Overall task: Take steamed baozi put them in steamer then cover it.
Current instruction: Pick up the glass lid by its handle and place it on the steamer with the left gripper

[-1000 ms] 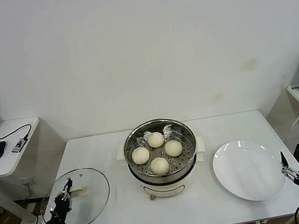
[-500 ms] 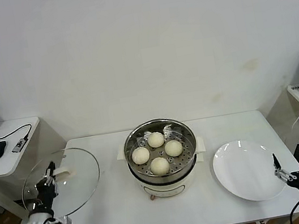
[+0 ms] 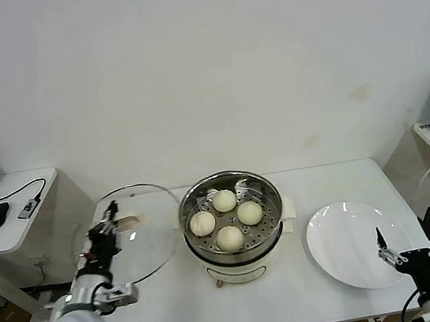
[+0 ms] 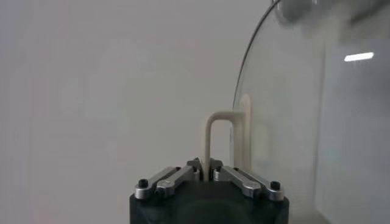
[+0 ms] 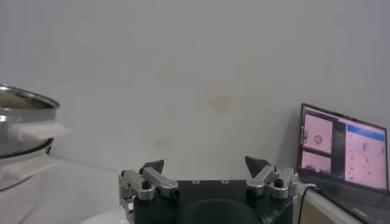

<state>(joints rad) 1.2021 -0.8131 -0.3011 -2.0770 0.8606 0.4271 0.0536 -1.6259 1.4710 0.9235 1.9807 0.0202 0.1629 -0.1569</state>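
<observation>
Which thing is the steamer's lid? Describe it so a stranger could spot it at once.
On the white table, find the shiny steamer holding four baozi. To its left, the left gripper grips the glass lid by its white handle. Unlike the opaque white plate on the steamer's other side, it is see-through.

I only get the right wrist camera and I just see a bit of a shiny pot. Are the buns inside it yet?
Observer: Yes, all four buns sit on the holed tray inside the steamer.
Operator: Is the lid on?
Observer: Not yet. The left gripper is shut on the white handle of the glass lid and holds it up beside the steamer, on the robot's left.
Operator: What is my arm near?
Observer: The right gripper is open, holds nothing, and hangs at the near edge of the white plate.
</observation>
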